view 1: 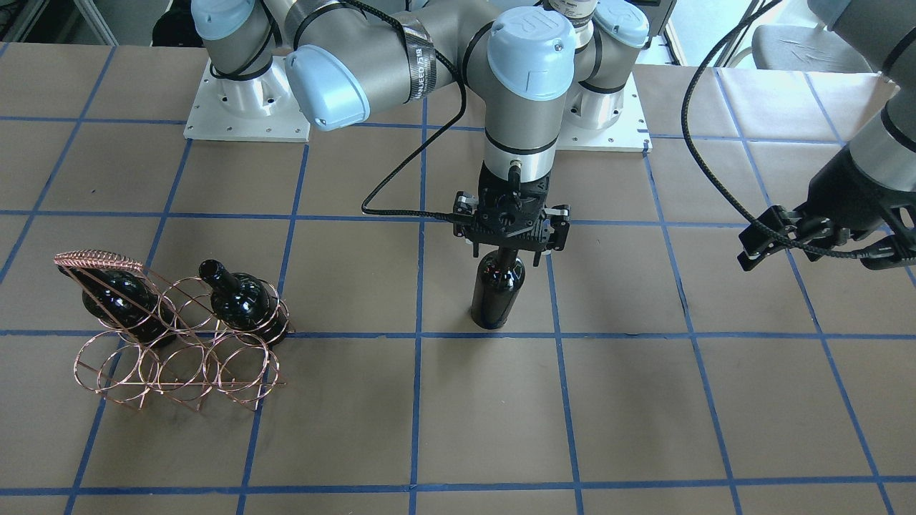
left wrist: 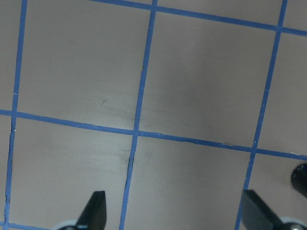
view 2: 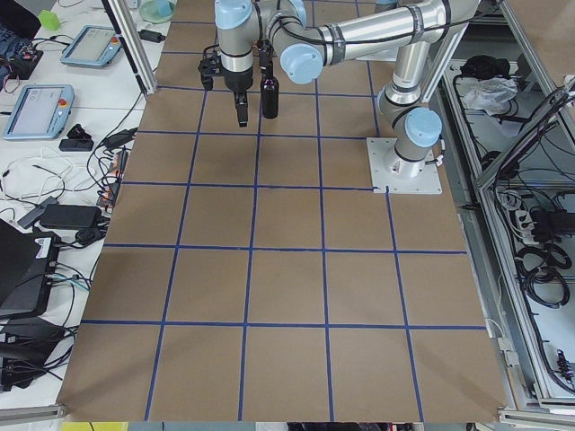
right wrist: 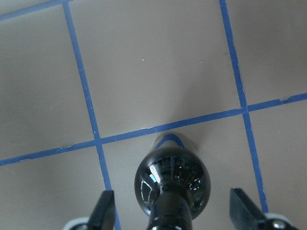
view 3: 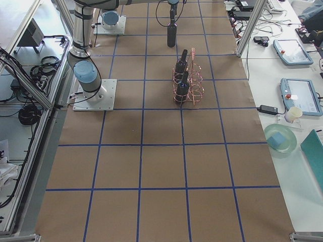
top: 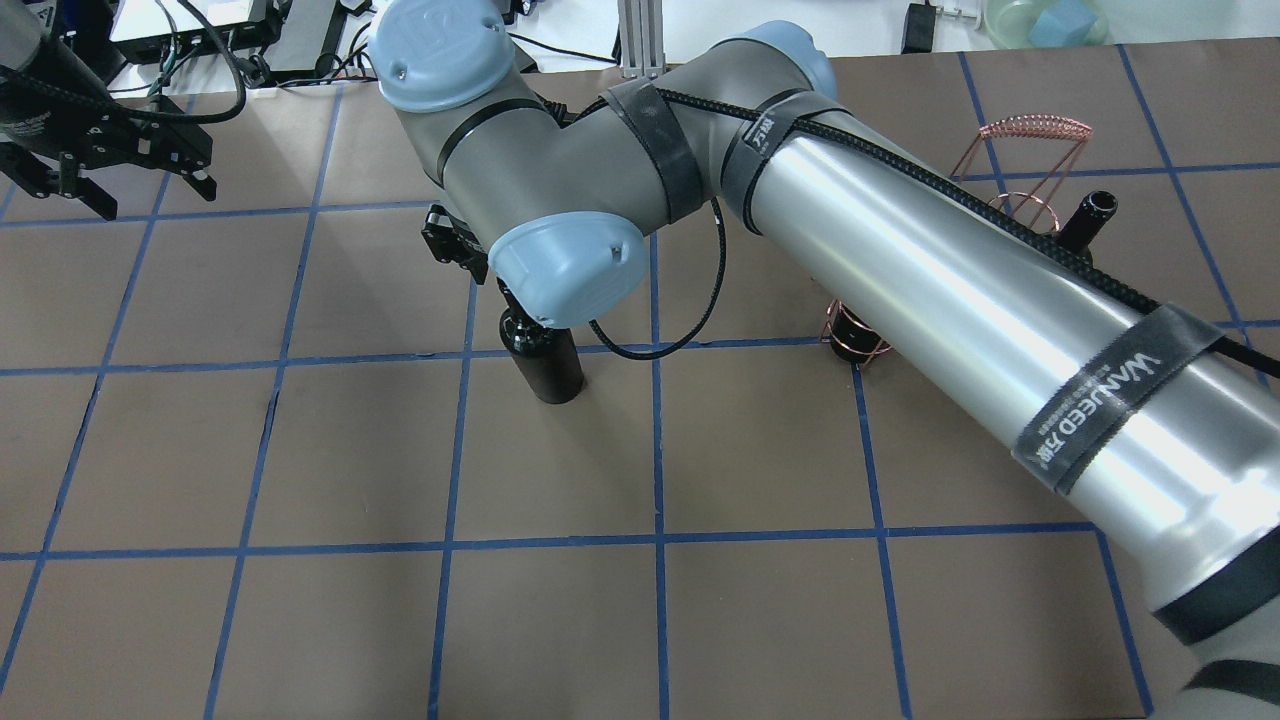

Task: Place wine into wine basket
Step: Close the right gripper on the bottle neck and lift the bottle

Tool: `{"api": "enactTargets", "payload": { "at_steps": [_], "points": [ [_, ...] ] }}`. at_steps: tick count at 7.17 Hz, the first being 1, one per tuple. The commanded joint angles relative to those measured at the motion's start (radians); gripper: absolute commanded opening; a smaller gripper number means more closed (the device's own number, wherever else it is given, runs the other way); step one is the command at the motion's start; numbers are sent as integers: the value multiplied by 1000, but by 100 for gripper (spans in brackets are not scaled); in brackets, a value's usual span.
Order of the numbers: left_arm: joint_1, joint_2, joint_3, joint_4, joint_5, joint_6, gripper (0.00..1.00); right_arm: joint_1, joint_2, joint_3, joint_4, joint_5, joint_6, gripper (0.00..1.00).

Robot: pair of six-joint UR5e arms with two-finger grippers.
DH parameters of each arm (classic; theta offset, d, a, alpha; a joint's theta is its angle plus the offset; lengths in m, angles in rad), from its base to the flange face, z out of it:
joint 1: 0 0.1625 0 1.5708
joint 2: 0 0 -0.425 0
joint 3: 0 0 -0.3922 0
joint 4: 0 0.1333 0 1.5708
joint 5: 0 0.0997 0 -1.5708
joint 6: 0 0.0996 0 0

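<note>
A black wine bottle (view 1: 497, 290) stands upright on the table near its middle; it also shows in the overhead view (top: 548, 365) and the right wrist view (right wrist: 171, 179). My right gripper (view 1: 509, 250) is straight above it, open, its fingers (right wrist: 106, 211) wide on either side of the neck and not touching it. The copper wire wine basket (view 1: 179, 357) stands on the robot's right with two black bottles (view 1: 240, 300) lying slanted in its upper rings. In the overhead view my right arm hides most of the basket (top: 1035, 128). My left gripper (view 1: 783, 236) is open and empty, raised far to the left.
The table is brown paper with a blue tape grid (view 1: 418, 336). The arm bases (view 1: 247, 114) sit at the robot's side of the table. A black cable (view 1: 401, 207) loops from my right wrist. The basket's lower rings (view 1: 229, 372) hold nothing.
</note>
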Motion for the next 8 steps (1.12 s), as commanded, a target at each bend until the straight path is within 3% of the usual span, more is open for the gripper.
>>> {"api": "enactTargets", "payload": {
  "at_steps": [1, 2, 3, 5, 6, 8],
  "points": [
    [0, 0, -2, 0, 0, 0, 100, 5, 2, 0, 3, 18, 4, 79],
    [0, 3, -2, 0, 0, 0, 100, 6, 2, 0, 5, 24, 6, 76],
    [0, 3, -3, 0, 0, 0, 100, 6, 2, 2, 13, 24, 6, 63],
    [0, 6, -3, -5, 2, 0, 100, 6, 2, 6, 28, 24, 4, 48],
    [-2, 6, -3, -2, 0, 0, 100, 6, 3, 6, 28, 24, 3, 34],
    [-2, 5, -3, -3, 0, 0, 100, 6, 2, 6, 25, 31, 4, 31]
  ]
}}
